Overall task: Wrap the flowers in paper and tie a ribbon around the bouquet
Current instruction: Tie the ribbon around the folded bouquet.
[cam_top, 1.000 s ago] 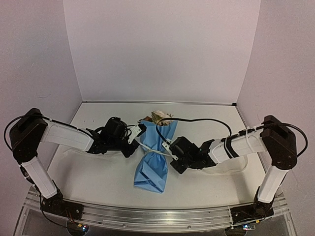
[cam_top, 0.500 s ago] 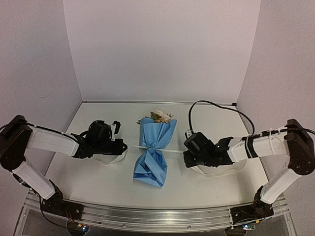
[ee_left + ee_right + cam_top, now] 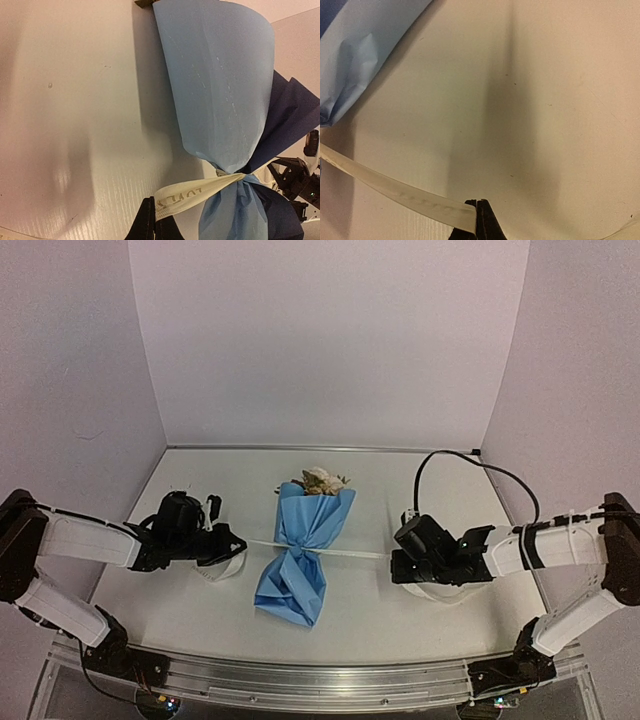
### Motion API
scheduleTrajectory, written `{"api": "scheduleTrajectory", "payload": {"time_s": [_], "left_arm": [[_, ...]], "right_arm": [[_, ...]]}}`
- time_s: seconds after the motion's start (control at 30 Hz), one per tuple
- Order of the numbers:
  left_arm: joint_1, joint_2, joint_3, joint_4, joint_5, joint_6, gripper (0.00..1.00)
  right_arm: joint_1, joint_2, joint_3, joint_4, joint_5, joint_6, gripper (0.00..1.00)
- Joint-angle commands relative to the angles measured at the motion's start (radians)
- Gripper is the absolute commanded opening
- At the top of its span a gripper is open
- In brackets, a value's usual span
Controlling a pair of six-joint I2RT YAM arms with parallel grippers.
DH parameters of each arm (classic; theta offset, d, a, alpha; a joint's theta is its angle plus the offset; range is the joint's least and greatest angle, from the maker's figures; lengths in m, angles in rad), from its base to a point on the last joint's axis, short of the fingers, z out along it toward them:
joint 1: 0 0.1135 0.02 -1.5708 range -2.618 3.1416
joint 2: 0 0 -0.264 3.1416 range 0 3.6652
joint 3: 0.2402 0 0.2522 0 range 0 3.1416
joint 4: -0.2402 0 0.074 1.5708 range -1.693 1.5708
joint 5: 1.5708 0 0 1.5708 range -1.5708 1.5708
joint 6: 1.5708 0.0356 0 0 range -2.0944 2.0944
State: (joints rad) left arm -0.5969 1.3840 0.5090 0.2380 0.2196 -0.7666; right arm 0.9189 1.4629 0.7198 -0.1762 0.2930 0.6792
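Ribbon (image 3: 350, 553) taut around the bouquet's (image 3: 315, 518) waist
The bouquet lies on the tabletop (image 3: 400, 490) — left pincer (image 3: 235, 540) to its left, right pincer (image 3: 393, 558) to its right, each clamped tight on a ribbon end.

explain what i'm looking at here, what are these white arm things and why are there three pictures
These are two robot arms bolted to the near edge of a table. The wide picture comes from a fixed camera above and behind them. The other two come from small cameras on each arm's wrist, looking along its fingers. On the table lies a bouquet: blue paper pinched in the middle, with flowers showing at the far end. A cream ribbon goes around the pinched part and out to both sides. The left gripper is shut on one end and the right gripper on the other, so the ribbon is stretched tight between them.
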Motion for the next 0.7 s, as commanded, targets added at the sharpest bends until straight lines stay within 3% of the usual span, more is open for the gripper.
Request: {"api": "scheduleTrajectory", "payload": {"time_s": [0.0,0.33,0.37,0.53,0.67], "left_arm": [[0.113,-0.033,-0.039,-0.052,-0.136,0.001,0.00],[-0.105,0.070,0.206,-0.188,0.044,0.330,0.00],[-0.107,0.082,0.225,-0.202,0.068,0.345,0.00],[-0.135,0.127,0.316,-0.242,0.125,0.412,0.00],[-0.153,0.155,0.380,-0.283,0.175,0.463,0.00]], "right_arm": [[-0.087,-0.055,-0.117,-0.345,0.219,0.071,0.00],[-0.083,-0.093,-0.119,-0.331,0.074,-0.136,0.00],[-0.082,-0.096,-0.121,-0.322,0.051,-0.159,0.02],[-0.082,-0.120,-0.100,-0.303,-0.066,-0.225,0.35],[-0.083,-0.148,-0.069,-0.303,-0.115,-0.240,0.47]]}}
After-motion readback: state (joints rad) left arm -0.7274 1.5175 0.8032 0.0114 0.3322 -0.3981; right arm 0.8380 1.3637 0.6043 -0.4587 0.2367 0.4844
